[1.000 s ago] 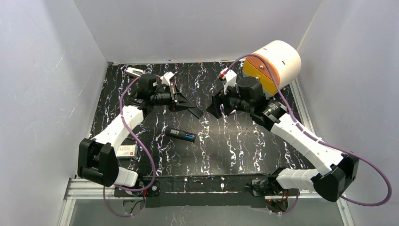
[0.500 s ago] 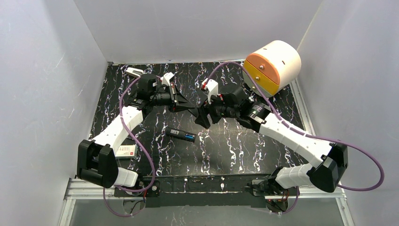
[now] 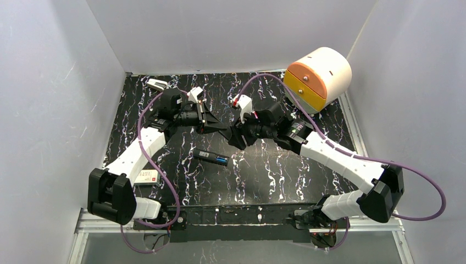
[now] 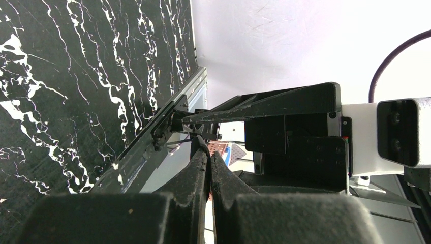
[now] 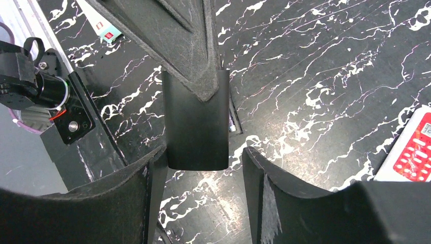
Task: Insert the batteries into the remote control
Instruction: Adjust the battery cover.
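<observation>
A black remote control (image 3: 209, 156) lies on the marbled table, and blue and green batteries (image 3: 222, 160) show at its right end. My left gripper (image 3: 223, 128) (image 4: 207, 150) is shut on a thin black plate (image 5: 195, 122) and holds it above the table. The left gripper's fingers (image 5: 173, 40) pinch the plate's top edge in the right wrist view. My right gripper (image 3: 233, 136) (image 5: 204, 151) is open, with a jaw on each side of the plate's lower end. Its left jaw is almost at the plate's edge, and a gap remains on the right.
An orange and cream drum-shaped box (image 3: 321, 74) stands at the back right. A small white item (image 3: 156, 83) (image 5: 406, 152) lies at the back left and a white card (image 3: 147, 176) at the near left. The metal rail (image 3: 236, 214) runs along the near edge, and white walls close in the sides.
My right arm has swung left to the left gripper, bringing its jaws around the black plate and narrowing them somewhat. The left gripper stayed shut on the plate and shifted slightly.
</observation>
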Controlling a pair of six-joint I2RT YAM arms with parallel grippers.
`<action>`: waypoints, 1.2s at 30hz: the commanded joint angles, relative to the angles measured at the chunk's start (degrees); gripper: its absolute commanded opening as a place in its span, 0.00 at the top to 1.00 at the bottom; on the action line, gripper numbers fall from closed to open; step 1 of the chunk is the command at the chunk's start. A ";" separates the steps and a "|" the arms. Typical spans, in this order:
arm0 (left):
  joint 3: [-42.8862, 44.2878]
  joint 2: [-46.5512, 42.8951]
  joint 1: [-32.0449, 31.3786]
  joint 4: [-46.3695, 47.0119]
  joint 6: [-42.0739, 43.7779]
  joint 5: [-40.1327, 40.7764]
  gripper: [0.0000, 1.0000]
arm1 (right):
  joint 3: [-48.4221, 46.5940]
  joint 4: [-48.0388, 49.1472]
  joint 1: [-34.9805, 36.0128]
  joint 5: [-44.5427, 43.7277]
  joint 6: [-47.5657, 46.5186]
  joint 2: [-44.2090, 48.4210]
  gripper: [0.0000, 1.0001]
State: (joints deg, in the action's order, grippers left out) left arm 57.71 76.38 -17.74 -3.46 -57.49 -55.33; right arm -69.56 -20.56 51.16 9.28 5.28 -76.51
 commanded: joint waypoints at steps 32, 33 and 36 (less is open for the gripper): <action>-8.11 -5.50 12.64 -25.98 17.22 25.24 0.14 | -3.91 -8.04 1.96 1.36 -17.29 -15.30 0.81; -7.80 -4.59 12.68 -27.72 18.33 26.70 0.15 | -4.49 -8.76 1.97 1.28 -18.16 -17.10 0.82; -7.39 -1.95 12.73 -30.01 20.64 30.01 0.22 | -6.26 -10.44 2.00 1.23 -20.42 -21.05 0.83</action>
State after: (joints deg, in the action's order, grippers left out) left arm 48.82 72.34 -4.99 -25.39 -43.53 -32.38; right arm -71.94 -27.73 52.73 10.31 -10.04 -93.78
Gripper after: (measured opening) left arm 0.821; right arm 0.504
